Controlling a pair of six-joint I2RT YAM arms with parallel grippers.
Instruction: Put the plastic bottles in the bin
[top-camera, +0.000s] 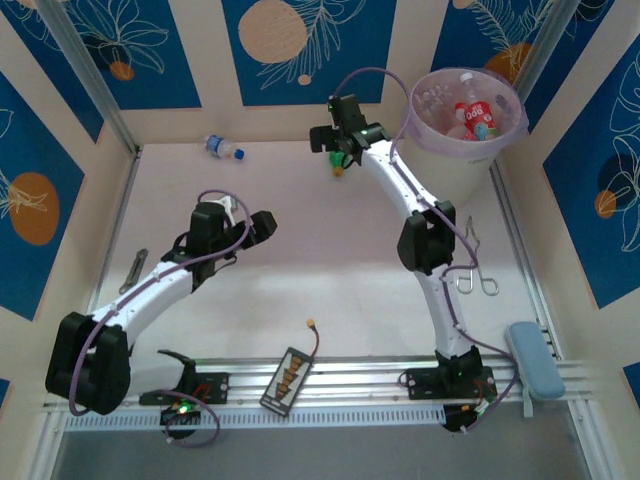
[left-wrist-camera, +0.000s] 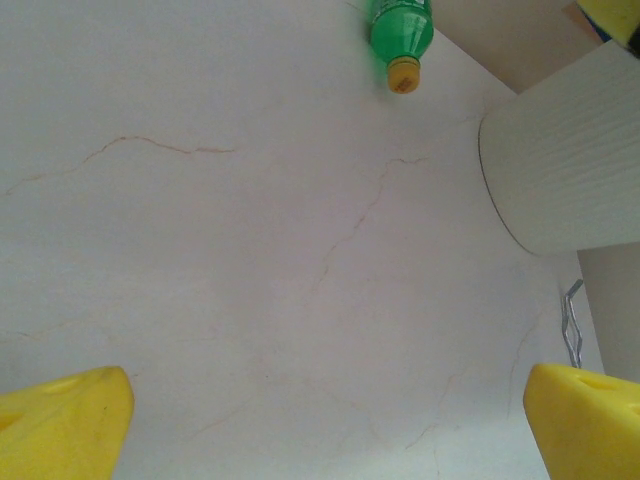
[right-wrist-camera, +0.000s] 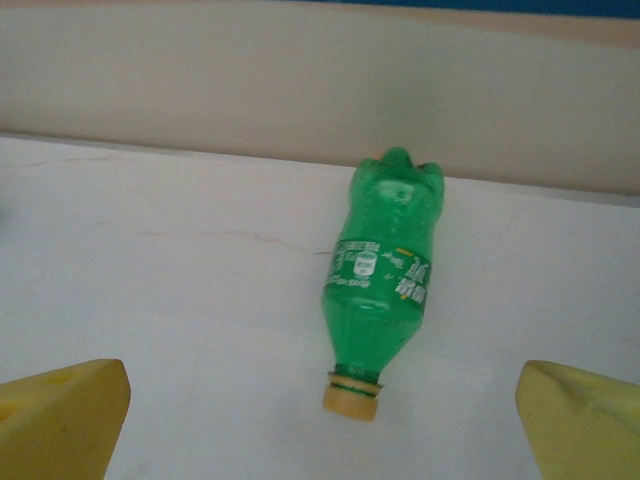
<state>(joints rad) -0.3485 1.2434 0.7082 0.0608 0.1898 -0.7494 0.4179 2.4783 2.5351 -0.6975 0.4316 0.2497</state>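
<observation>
A green plastic bottle with an orange cap lies on its side on the table, cap toward the camera, between the wide-apart yellow fingers of my open right gripper. From above, that gripper hovers over the green bottle near the back wall, left of the bin. The white bin with its lilac liner holds one red-labelled bottle among clear ones. A blue-capped bottle lies at the back left. My left gripper is open over bare table; its view shows the green bottle and the bin wall.
Metal forceps lie right of the right arm, also seen as forceps beside the bin. A thin metal tool lies at the left edge. A small board with a cable and a blue pad sit near the front rail.
</observation>
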